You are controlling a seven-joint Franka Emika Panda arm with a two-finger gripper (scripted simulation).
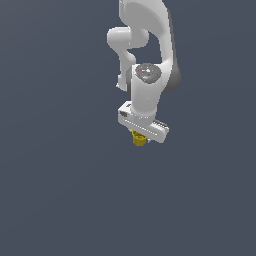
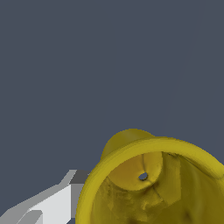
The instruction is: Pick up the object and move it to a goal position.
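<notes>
Jaws cannot be read for certain: in the exterior view the gripper [image 1: 140,136] hides its own fingers, and the yellow cup [image 1: 138,139] peeks out directly beneath the hand, just right of frame centre. It seems to sit between the fingers, but whether they press on it or stand slightly apart is not shown. My judgement is that the grasp or the carry is in hand. No goal marker is visible in either picture, so the next move calls for a firm hold and a steady travel without tilting the cup.

The wrist view fills its lower right with the cup's hollow rim and inner wall [image 2: 148,175], a small hole at its base, and one pale finger [image 2: 57,203] beside it at lower left. Only the exterior view shows the white arm [image 1: 147,55] reaching down from the top of the frame.
</notes>
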